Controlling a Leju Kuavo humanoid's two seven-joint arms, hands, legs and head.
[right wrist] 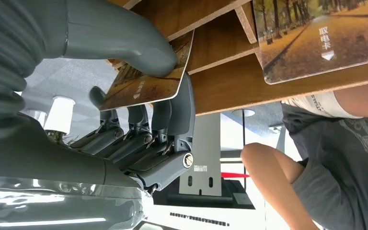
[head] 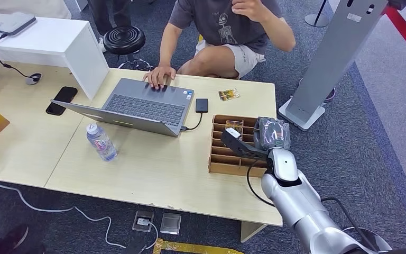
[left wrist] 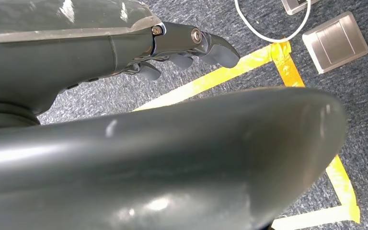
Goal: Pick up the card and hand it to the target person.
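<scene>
Filling the lower right of the head view, the right arm (head: 301,206) rises to the right hand (head: 273,133), which sits over the right end of the wooden rack (head: 233,159) at the table's (head: 137,174) right side. Up close, the right wrist view shows what the head view cannot: the thumb (right wrist: 124,43) presses a card (right wrist: 146,79) with an autumn tree print against the dark fingers (right wrist: 182,110), so the card is pinched at the rack's slats. A second card (right wrist: 316,40) stands in a neighbouring slot.

Centre of the head view, a laptop (head: 137,108) lies open with a person's hand (head: 158,76) on its far edge; the person (head: 227,32) sits beyond the table. Left of it lie a bottle (head: 101,142) and a phone (head: 62,100).

On the left wrist view, the left hand (left wrist: 182,48) hangs over carpet with yellow tape (left wrist: 230,72); its fingers look curled and empty, though the angle is poor.
</scene>
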